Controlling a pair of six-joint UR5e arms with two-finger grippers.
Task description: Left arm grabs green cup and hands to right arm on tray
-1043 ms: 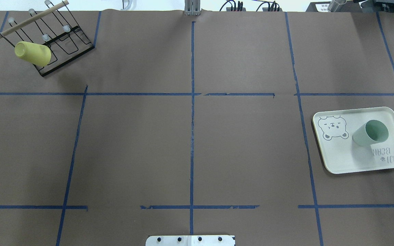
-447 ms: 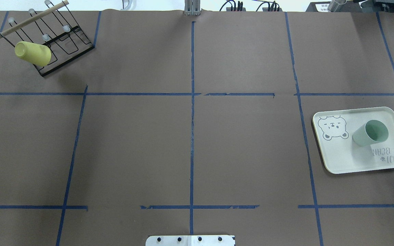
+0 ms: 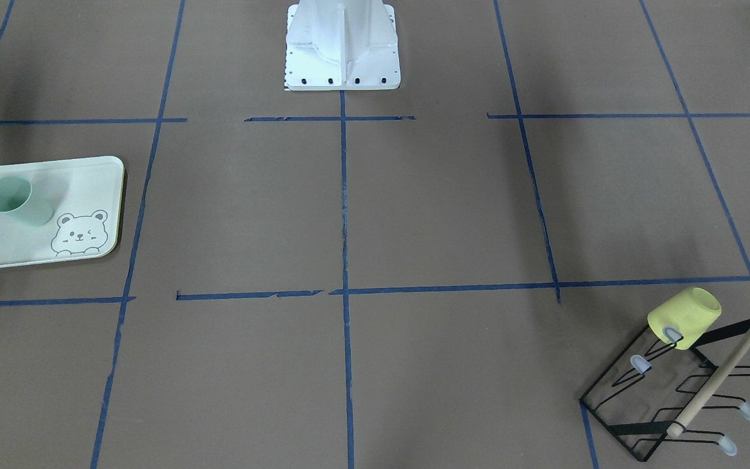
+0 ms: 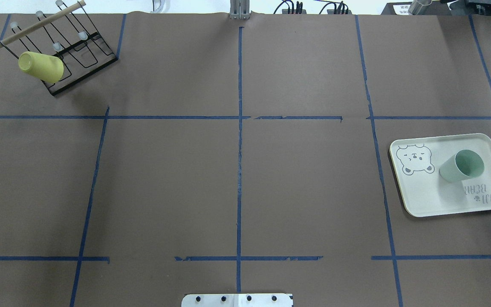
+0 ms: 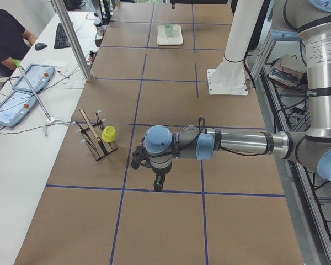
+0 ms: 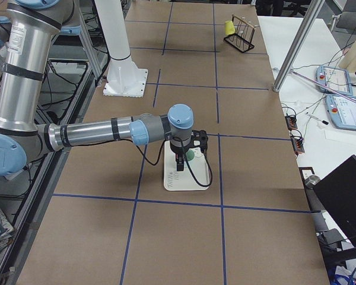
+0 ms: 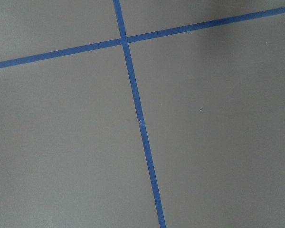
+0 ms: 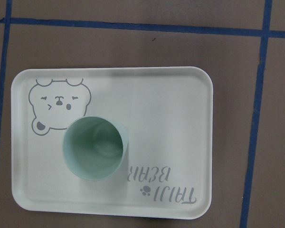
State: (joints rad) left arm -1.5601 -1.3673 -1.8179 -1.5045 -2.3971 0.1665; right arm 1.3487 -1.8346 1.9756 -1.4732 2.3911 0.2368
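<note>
The green cup [image 4: 460, 166] stands upright, mouth up, on the tray [image 4: 424, 196] at the table's right side. It also shows in the front-facing view [image 3: 17, 198] and from straight above in the right wrist view [image 8: 94, 148], on the tray [image 8: 180, 109] beside the bear drawing. My right gripper [image 6: 179, 163] hangs above the tray, apart from the cup [image 6: 190, 156]; I cannot tell whether it is open or shut. My left gripper [image 5: 159, 185] hangs over bare table, far from the cup [image 5: 169, 30]; I cannot tell its state. Neither gripper shows in the overhead view.
A yellow cup [image 4: 41, 67] hangs on a black wire rack [image 4: 79, 64] with a wooden rod at the far left corner. The white robot base [image 3: 342, 45] stands at the near middle edge. Blue tape lines cross the brown table. The left wrist view shows only table and tape.
A small dark piece at the overhead view's right edge, above the tray, has left the view. The green cup, tray and yellow cup have not moved.
</note>
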